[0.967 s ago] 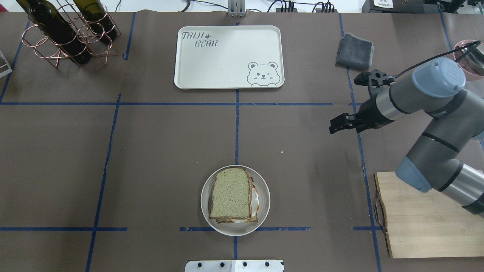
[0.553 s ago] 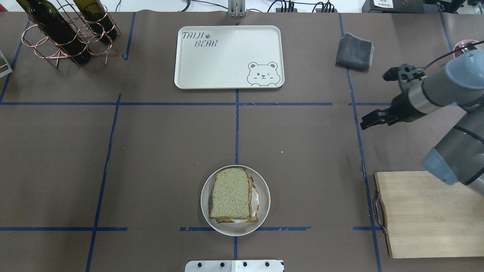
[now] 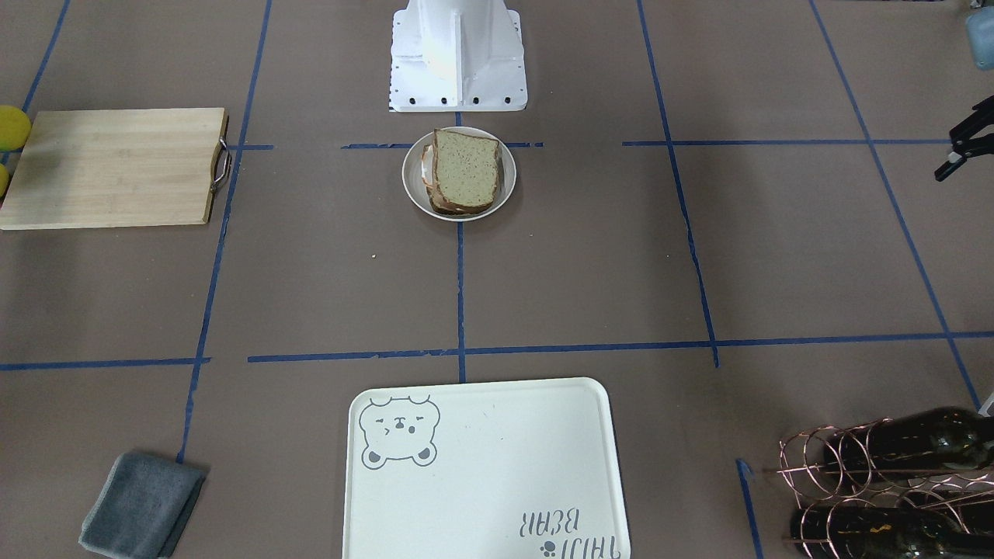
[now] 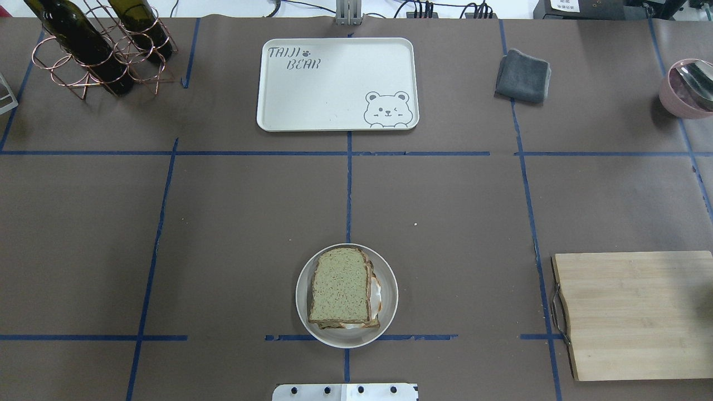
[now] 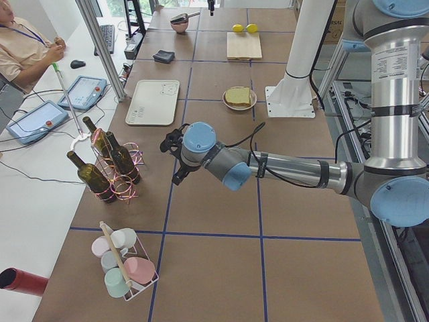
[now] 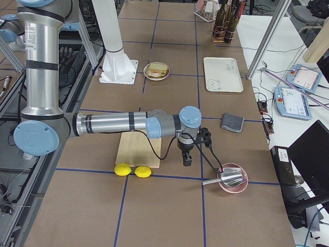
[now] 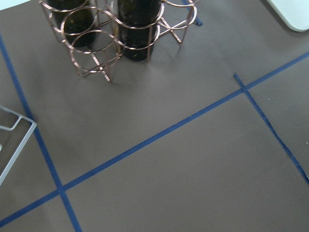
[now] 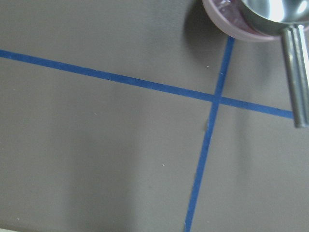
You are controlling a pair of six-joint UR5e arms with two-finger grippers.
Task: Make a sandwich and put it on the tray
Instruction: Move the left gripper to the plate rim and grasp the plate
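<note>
Your tan speckled-bread sandwich (image 4: 340, 292) sat well apart from the cream bear-printed tray (image 4: 334, 83). You needed to pinch both slices level (either arm's jaws: I couldn't tell their width).

Sandwich (image 4: 341, 294) on plate (image 4: 390, 289) nr robot base (image 4: 345, 392); tray (image 4: 334, 83) beyond it, board (image 4: 629, 314) to robot's R.

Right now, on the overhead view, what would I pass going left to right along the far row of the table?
racked dark wine bottles -> cream bear tray -> folded grey cloth -> pink bowl holding a metal scoop
</note>
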